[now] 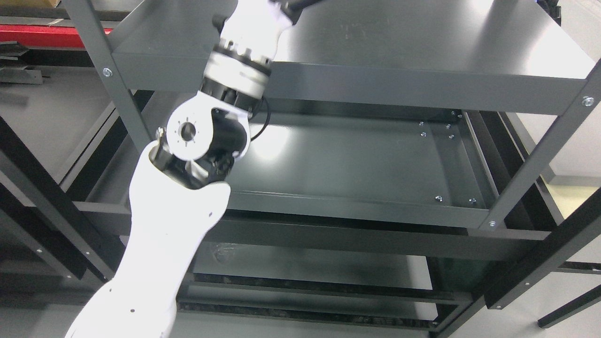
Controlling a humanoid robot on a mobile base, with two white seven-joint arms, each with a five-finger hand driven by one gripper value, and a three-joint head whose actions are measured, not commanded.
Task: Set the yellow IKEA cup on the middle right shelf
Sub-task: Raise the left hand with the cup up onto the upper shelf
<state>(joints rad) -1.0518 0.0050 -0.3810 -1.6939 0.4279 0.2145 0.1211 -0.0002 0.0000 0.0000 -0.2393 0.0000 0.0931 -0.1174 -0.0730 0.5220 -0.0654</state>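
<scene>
No yellow cup shows anywhere in the head view. My left arm [164,244] rises from the lower left, bends at its elbow joint [197,136] and reaches up across the front of the top shelf [422,42]. Its wrist [253,28] runs off the picture's top edge, so the hand is cut off there and whatever it may hold is hidden. The middle shelf [366,164] is a dark grey tray below the top shelf, and nothing stands on the part that I see. The right arm is out of the picture.
The grey metal rack has slanted uprights at the left [108,70] and right [540,155]. A lower shelf [305,267] lies under the middle one. Black frame bars [540,263] cross at the lower right, and another rack stands at the left.
</scene>
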